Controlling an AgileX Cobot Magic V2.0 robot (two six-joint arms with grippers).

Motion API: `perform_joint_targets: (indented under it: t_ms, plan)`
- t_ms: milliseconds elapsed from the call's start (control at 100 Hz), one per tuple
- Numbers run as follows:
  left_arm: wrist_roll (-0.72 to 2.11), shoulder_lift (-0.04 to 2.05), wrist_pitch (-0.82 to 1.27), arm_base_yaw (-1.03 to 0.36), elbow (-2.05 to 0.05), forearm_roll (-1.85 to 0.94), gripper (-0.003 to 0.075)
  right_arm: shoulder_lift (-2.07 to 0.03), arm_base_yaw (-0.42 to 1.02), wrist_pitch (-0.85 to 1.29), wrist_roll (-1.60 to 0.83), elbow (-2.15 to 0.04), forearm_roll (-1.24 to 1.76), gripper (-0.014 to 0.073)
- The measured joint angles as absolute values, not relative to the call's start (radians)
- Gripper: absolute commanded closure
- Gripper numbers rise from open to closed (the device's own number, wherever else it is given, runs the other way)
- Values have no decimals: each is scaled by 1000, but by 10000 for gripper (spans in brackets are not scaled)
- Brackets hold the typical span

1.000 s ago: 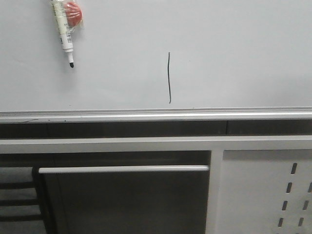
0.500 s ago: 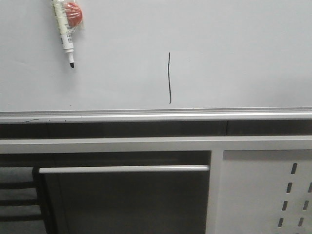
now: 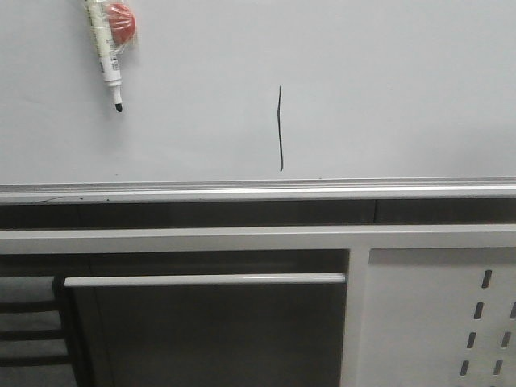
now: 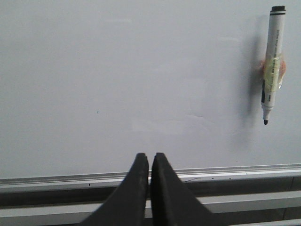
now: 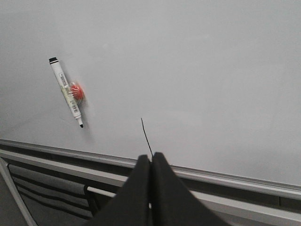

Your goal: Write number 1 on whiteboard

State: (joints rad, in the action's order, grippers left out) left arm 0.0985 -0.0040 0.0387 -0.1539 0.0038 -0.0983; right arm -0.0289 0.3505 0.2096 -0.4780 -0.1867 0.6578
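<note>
With the number 1 (image 3: 280, 129) already standing as a thin black stroke at centre frame on the whiteboard (image 3: 387, 89), marker (image 3: 105, 50) stuck at upper left, writing looks done, and both the left gripper (image 4: 149, 162) and right gripper (image 5: 151, 162), pinched together empty, seemingly need only retreat.

Pale whiteboard (image 3: 387, 89), number 1 (image 3: 280, 129) stroke, marker (image 3: 103, 48) stuck upper left
</note>
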Motion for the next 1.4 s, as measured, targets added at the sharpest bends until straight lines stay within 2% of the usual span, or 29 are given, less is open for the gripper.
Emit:
perform_joint_targets:
  t_ms: [510,700,910,1080,1230,1400]
  plan:
    - [99,-4,39,-154,4,-101,741,-29,351,208,-478,-187,658,643]
    - [99,-4,39,-154,4,-101,741,-29,346,151,-468,-179,571,643]
    - [99,-4,39,-154,4,-101,741,-40,195,151,-129,-138,215,643]
    - [99,-4,39,-154,4,-101,741,-40,50,158,-64,-77,95,643]
    - [99,-4,39,-154,4,-101,741,-5,28,149,-17,9,44,643]
    - [99,-4,38,-154,4,-101,741,9,25,175,5,11,23,643]
